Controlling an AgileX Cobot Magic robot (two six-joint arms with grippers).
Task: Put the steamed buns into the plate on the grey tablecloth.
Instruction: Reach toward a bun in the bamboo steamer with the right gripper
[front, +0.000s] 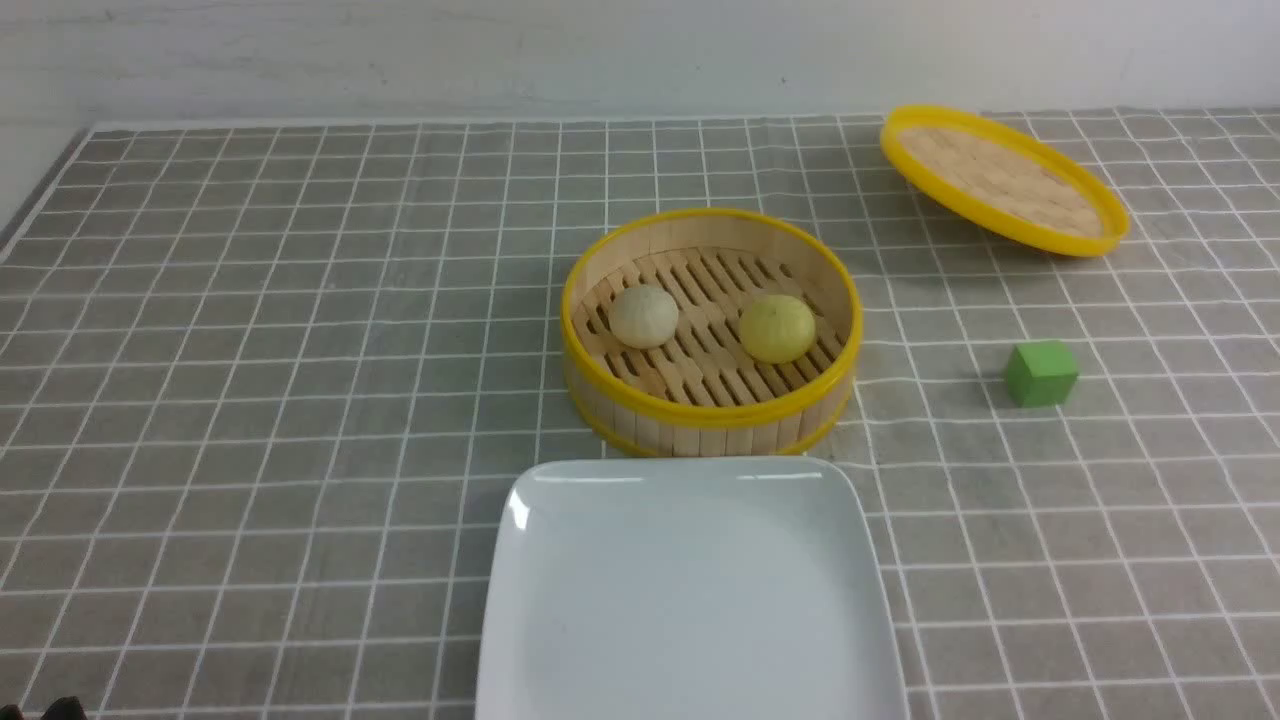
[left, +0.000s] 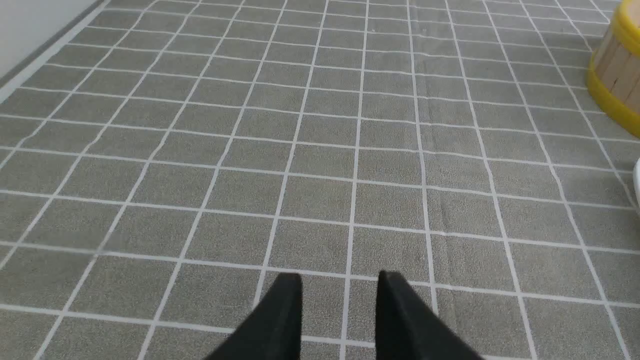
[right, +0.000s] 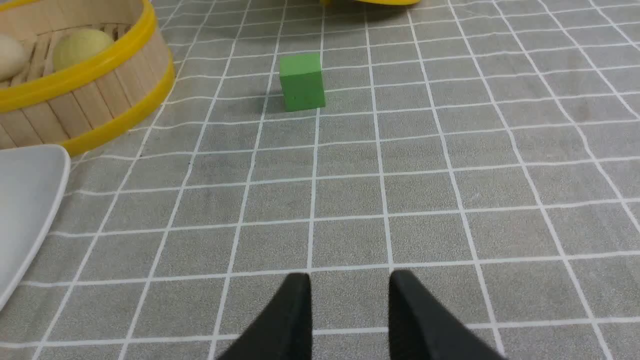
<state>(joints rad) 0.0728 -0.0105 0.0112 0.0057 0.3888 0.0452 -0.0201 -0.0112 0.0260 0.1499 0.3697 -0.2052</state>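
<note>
The off-white bun (front: 644, 316) and the yellow bun (front: 777, 328) sat apart on the slatted floor of the open steamer basket (front: 700, 425), just behind the plate (front: 690, 600) on the grey tablecloth (front: 250, 350). The left hand (left: 340, 277) and the right hand (right: 348, 277) hung low over the cloth at either side, each with its jaws parted by a modest gap and holding nothing. Both buns looked light, soft and easily dented, so a gentle pinch across the round flanks below the pleated top, from straight above inside the basket's wall, seemed the safest hold.
</note>
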